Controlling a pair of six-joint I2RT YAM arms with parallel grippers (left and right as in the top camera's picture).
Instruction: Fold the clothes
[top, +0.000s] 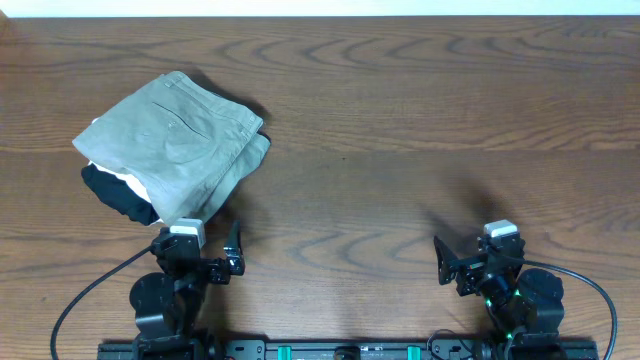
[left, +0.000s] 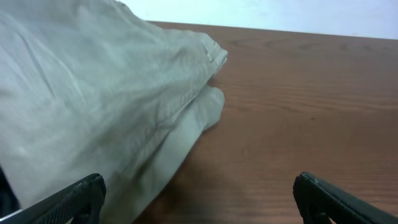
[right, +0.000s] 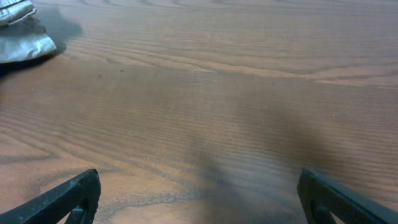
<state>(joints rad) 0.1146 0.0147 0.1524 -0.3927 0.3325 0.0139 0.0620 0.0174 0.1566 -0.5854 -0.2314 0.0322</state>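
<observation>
Trousers (top: 175, 135) lie folded at left of table (top: 400, 120) atop white garment (top: 125, 181) and black garment (top: 118, 197); right gripper (right: 199, 199) and left gripper (left: 199, 202) gape empty, the left held well above the table, clear of the fold.

No readable text, label or number appears anywhere (all three views).

left gripper (top: 198, 245): fingers spread wide, nothing between them | right gripper (top: 480, 260): fingers spread wide, nothing between them
</observation>
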